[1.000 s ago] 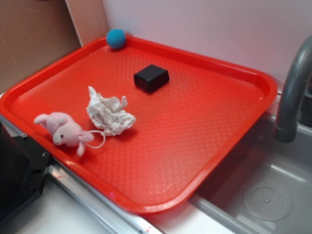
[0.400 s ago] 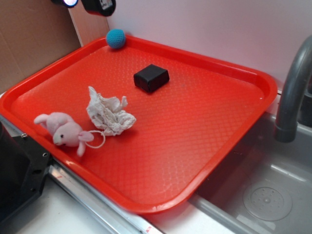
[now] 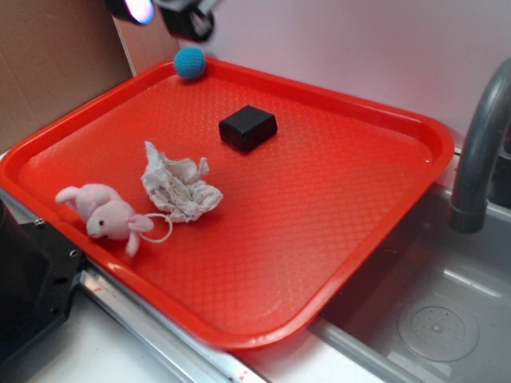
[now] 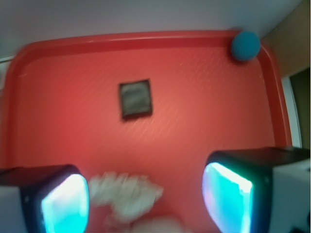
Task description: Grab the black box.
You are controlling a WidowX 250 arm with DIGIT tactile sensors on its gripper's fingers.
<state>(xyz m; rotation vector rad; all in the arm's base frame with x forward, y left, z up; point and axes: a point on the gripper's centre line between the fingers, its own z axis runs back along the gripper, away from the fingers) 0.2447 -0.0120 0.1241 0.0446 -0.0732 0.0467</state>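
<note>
- Small matte black rectangular box (image 3: 248, 128): flat on the red plastic tray (image 3: 335, 231), far-centre; untouched
- Black robot gripper (image 4: 146, 194): high above the tray's far-left corner; fingers spread, holding nothing
- Blue crocheted ball (image 3: 190, 62): far-left corner
- Crumpled white cloth (image 3: 179, 185), pink plush toy (image 3: 104, 213): near-left

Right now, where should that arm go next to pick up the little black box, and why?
Probably down and toward the black box. The gripper is high above the red tray with its fingers spread wide, and the box sits ahead of them, untouched. The blue ball is off in a corner, clear of the path.
</note>
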